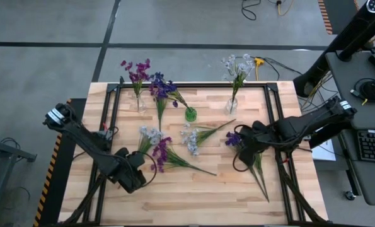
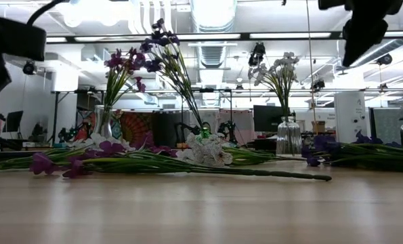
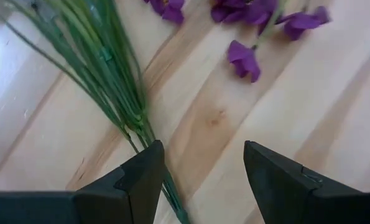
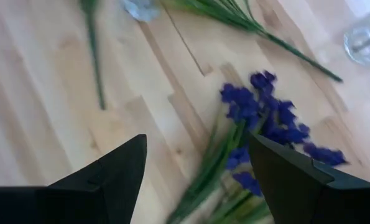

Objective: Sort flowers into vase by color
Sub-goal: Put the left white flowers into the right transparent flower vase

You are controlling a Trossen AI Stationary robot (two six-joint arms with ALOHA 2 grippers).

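Note:
Three vases stand along the far side: a clear one [image 1: 140, 103] with magenta flowers, a small green one [image 1: 190, 115] with dark blue-violet flowers, and a clear one [image 1: 231, 105] with pale flowers. Several sprigs lie flat on the table: pale [image 1: 150, 134], magenta [image 1: 162, 151], pale [image 1: 190, 139] and dark blue [image 1: 233, 138]. My left gripper [image 3: 203, 155] is open over a pale sprig's stems [image 3: 110, 81], with magenta blossoms [image 3: 247, 59] beyond. My right gripper [image 4: 197, 146] is open above the dark blue sprig [image 4: 265, 115], raised off the table [image 2: 364, 27].
The wooden table [image 1: 193, 202] has dark rails along its left and right edges. Its near edge is bare wood. A loose stem [image 4: 92, 50] and a vase base [image 4: 365, 40] show in the right wrist view. A desk with a keyboard [image 1: 370, 145] stands at the table's right.

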